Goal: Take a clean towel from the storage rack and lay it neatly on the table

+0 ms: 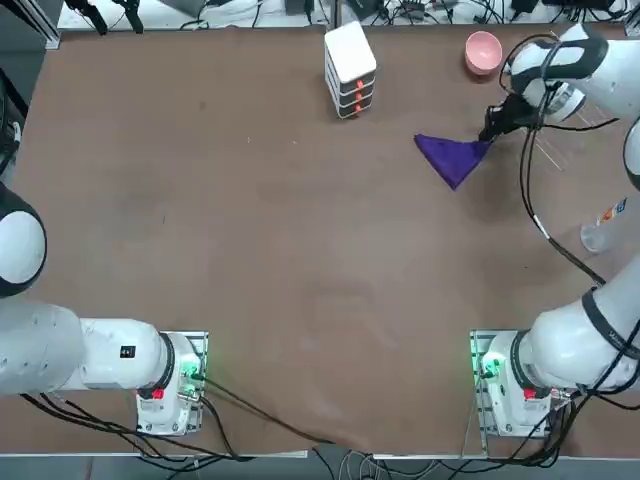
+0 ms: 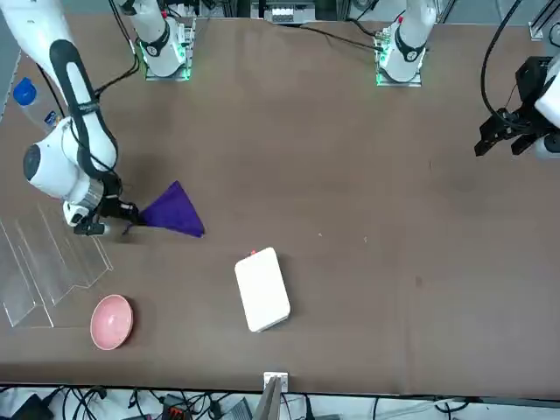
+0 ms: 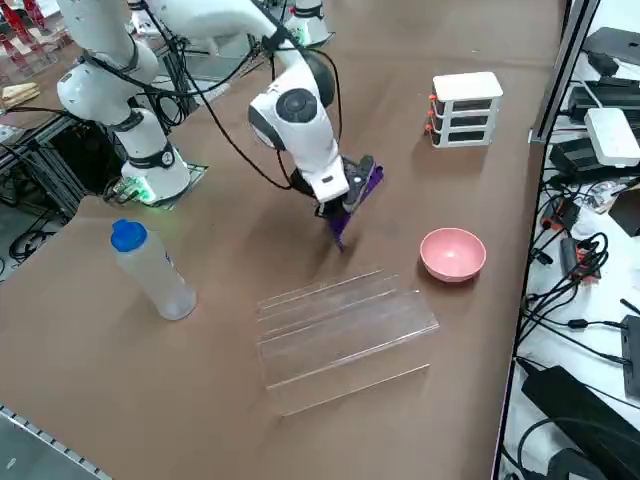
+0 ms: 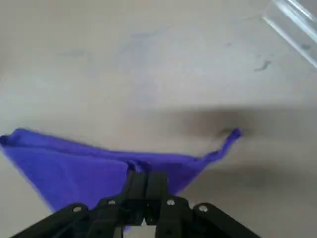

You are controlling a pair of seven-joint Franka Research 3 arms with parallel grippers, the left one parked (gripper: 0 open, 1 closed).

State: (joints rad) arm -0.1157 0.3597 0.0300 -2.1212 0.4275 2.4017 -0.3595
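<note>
Towel (image 1: 452, 157) pinched at corner by right tool (image 1: 489, 135), draping leftward.

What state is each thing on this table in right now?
Right gripper: shut on the towel's edge.
Towel: off the rack, hanging in a triangle, not laid flat.
Rack: on the table, no towel on it.
Bowl: upright, nothing visible inside.
Bottle: upright, capped.

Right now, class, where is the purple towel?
In the top view the towel hangs pinched in the right claw, in the far right of the table, between the white stacked box and the storage rack.
</note>
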